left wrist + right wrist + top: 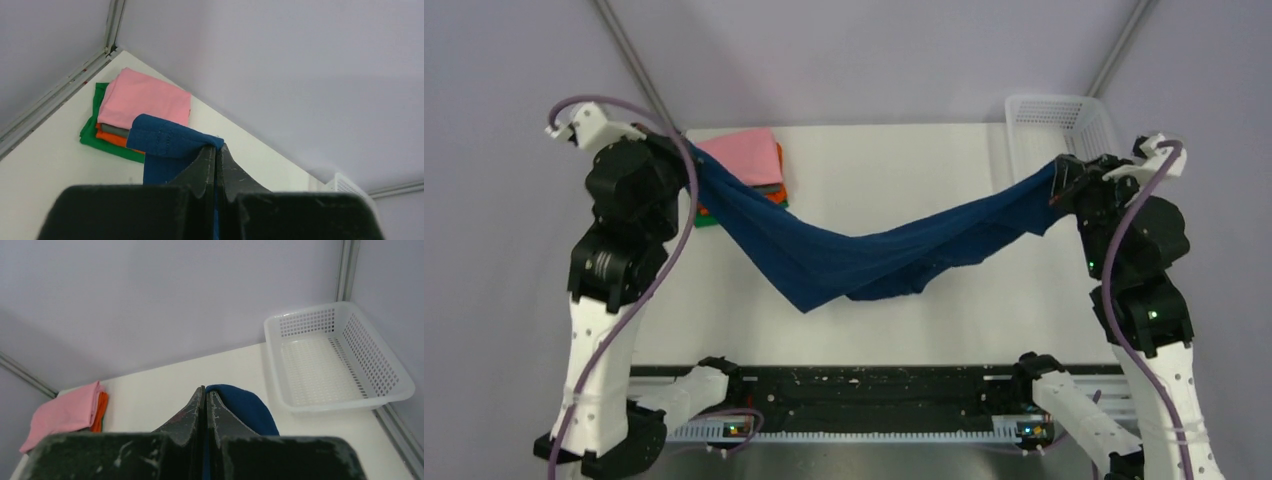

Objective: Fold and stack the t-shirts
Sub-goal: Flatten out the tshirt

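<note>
A navy blue t-shirt [864, 255] hangs in a sagging band between my two grippers above the white table [894, 160]. My left gripper [686, 165] is shut on its left end, and blue cloth [165, 142] flops over the fingertips. On the right, my right gripper [1064, 185] is shut on the other end, where a blue fold [245, 407] bulges beside the fingers. A stack of folded t-shirts [744, 172], pink on top with grey, orange and green beneath [135, 115], lies at the table's far left corner. The navy shirt's print is hidden.
A white plastic mesh basket [1064, 125] stands at the far right corner [345, 357], with nothing in it. Lilac walls close in the back and sides. A black rail [874, 400] runs along the near edge between the arm bases.
</note>
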